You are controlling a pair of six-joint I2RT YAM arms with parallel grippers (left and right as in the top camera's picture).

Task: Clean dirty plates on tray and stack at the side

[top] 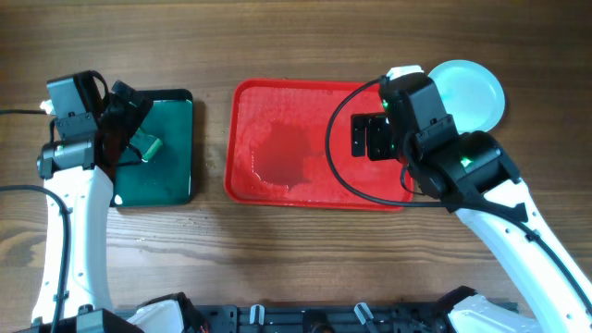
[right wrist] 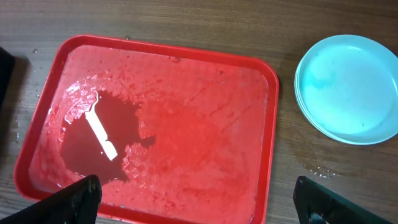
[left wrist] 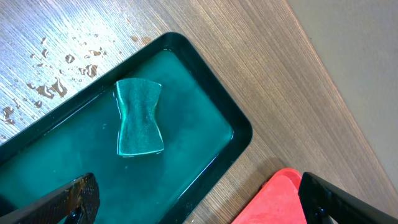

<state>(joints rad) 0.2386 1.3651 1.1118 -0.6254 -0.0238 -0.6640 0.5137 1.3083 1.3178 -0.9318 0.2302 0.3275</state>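
The tray [top: 245, 139] is big, red and shaped like a box lid, with round corners and a raised edge. It lies flat. It is wet, with a puddle [right wrist: 124, 121] toward its 9 o'clock side.

The plates [right wrist: 348, 87] are round and pale blue. They sit stacked off the tray, just beside it at 2 o'clock. The top one looks clean.

Green sponge [left wrist: 140, 118] lay in the dark green tray [left wrist: 199, 118], w/ water pooled around it. Droplets [left wrist: 56, 71] sat on the wood table [left wrist: 261, 56] just beside the rim. Red tray [left wrist: 280, 199] corner showed btm right, apart from the green one. Left gripper [left wrist: 198, 194] fingers [left wrist: 78, 199] spread wide, nothing btwn
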